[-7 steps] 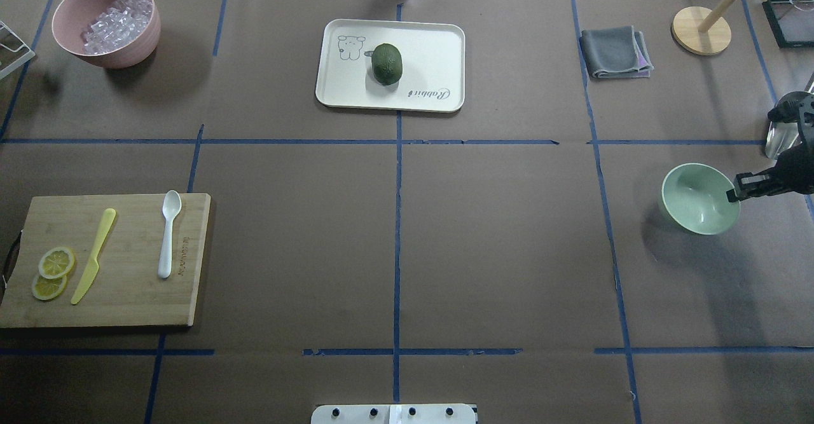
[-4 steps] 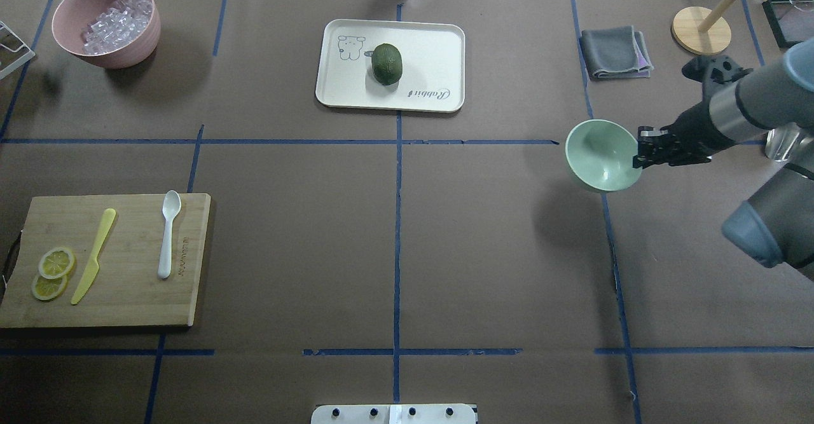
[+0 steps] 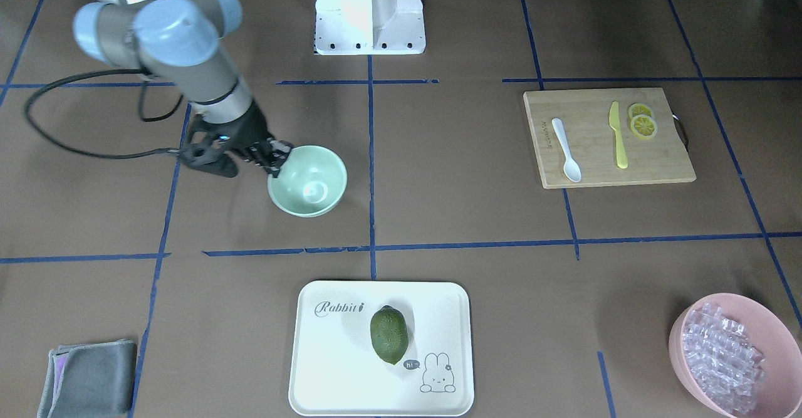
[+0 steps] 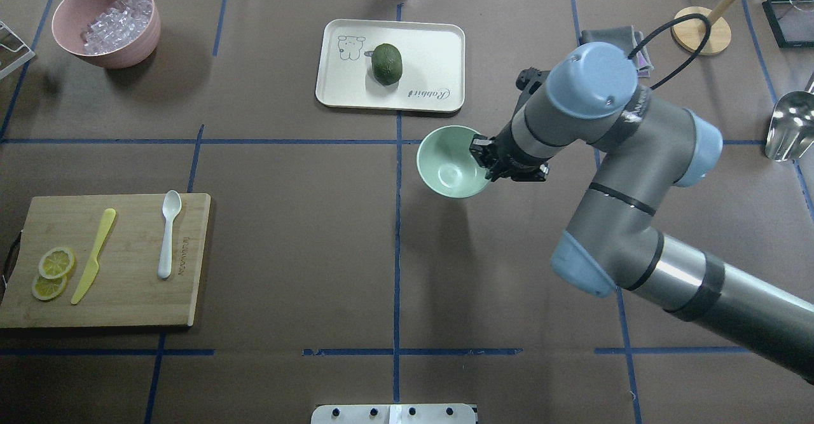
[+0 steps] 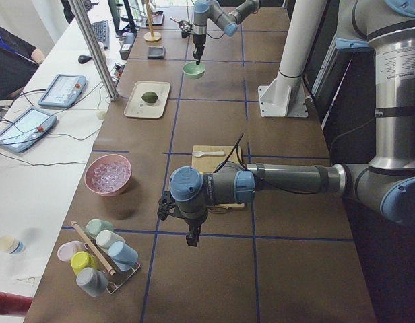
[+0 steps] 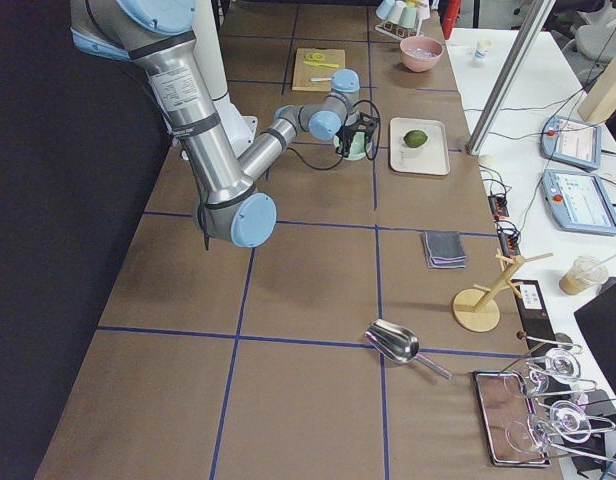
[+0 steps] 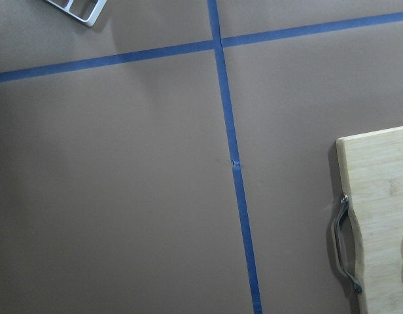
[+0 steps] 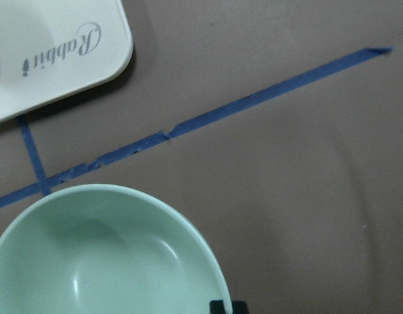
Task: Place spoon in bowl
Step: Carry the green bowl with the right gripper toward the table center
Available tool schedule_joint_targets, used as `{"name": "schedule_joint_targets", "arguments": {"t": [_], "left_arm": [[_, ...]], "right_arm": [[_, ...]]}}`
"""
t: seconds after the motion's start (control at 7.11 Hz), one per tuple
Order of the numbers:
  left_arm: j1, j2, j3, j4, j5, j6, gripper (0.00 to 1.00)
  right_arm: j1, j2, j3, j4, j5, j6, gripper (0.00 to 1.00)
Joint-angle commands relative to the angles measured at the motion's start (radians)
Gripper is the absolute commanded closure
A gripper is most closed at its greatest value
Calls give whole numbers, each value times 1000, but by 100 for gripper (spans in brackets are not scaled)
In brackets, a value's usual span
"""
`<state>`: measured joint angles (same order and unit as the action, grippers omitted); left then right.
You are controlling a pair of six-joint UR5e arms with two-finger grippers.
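Right gripper (image 4: 482,157) pinched on the rim of the bowl (image 4: 450,171), one finger inside, one outside; jaws narrow, closed on that edge. The bowl hangs upright just right of the centre tape line, near the white tray (image 4: 439,49); lifted clear of the table. The spoon (image 4: 169,233) lies flat on the cutting board (image 4: 133,303) at my left, well apart from the bowl, scoop pointing away from my base, beside the yellow knife (image 4: 94,255). Left gripper (image 5: 192,239) hangs off the board's outer end above bare table; its jaw state I cannot tell.
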<state>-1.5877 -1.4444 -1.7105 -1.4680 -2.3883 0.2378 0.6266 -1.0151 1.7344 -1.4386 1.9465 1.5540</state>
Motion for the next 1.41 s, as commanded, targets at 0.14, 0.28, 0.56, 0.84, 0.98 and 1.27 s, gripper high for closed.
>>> {"name": "schedule_joint_targets", "arguments": {"t": [0.14,0.28,0.56,0.84,0.98,1.27], "left_arm": [[0,2,0,1,0,0,0],[0,4,0,1,0,0,0],[2,2,0,1,0,0,0],[2,4,0,1,0,0,0],[3,2,0,0,0,0,0],[3,-1,-1,0,0,2,0]], "right_arm": [[-168,113,-70,-20,-177,144,100],[-198,112,-70,-20,-211,155,100],[-205,107,-70,-19,-216,150,100],[-206,102,-70,-16,-213,141,97],[-206,101,-70,-16,-212,141,85],[-179,102,-55,-19,-193,94,0]]}}
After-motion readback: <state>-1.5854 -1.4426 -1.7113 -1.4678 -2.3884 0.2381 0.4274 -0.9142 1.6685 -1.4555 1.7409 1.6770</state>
